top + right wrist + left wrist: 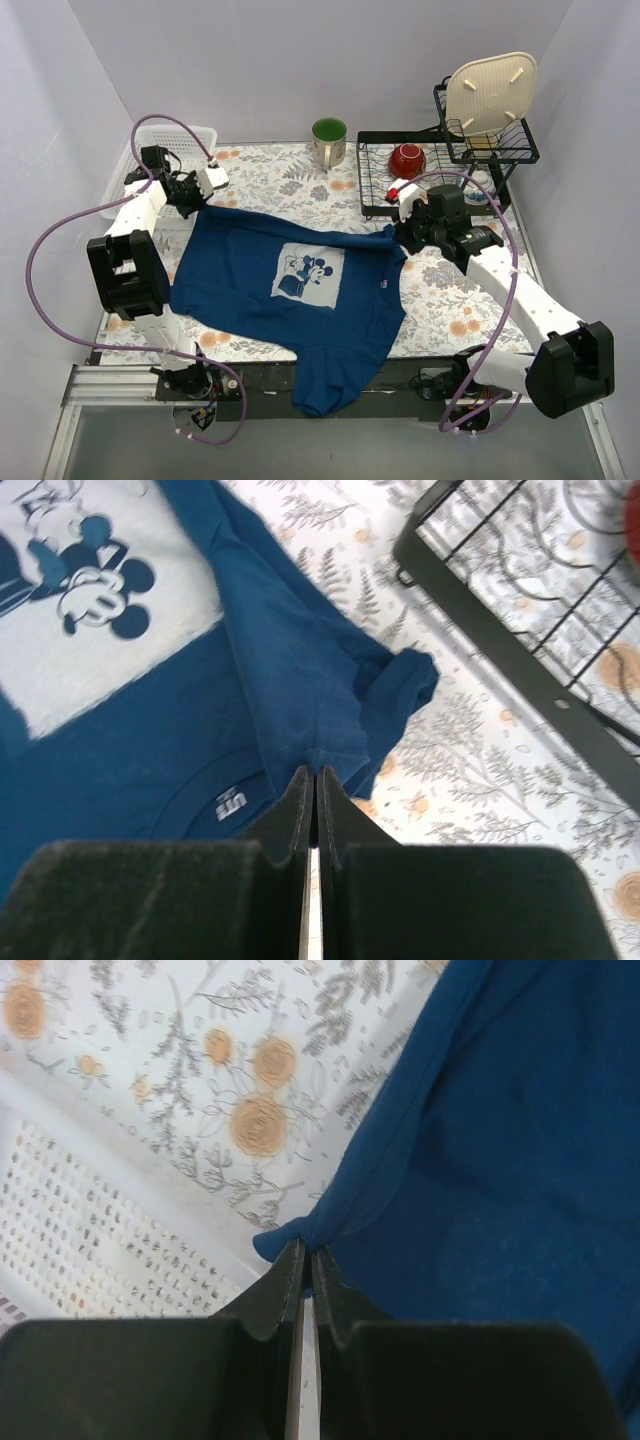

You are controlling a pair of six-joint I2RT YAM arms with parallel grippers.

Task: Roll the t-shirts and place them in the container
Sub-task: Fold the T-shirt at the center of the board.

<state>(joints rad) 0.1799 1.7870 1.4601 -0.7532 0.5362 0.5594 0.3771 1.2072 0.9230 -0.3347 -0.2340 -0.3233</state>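
The navy t-shirt lies spread on the floral tablecloth, its pale cartoon print facing up and one end hanging over the table's near edge. My left gripper is shut on the shirt's far-left corner, which bunches at the fingertips. My right gripper is shut on the shirt's far-right edge near the sleeve and neck. In the right wrist view the neck label and a folded sleeve show beside the jaws.
A white perforated basket stands at the far left, right behind the left gripper. A green mug stands at the back. A black wire dish rack with a red bowl and cream board is close behind the right gripper.
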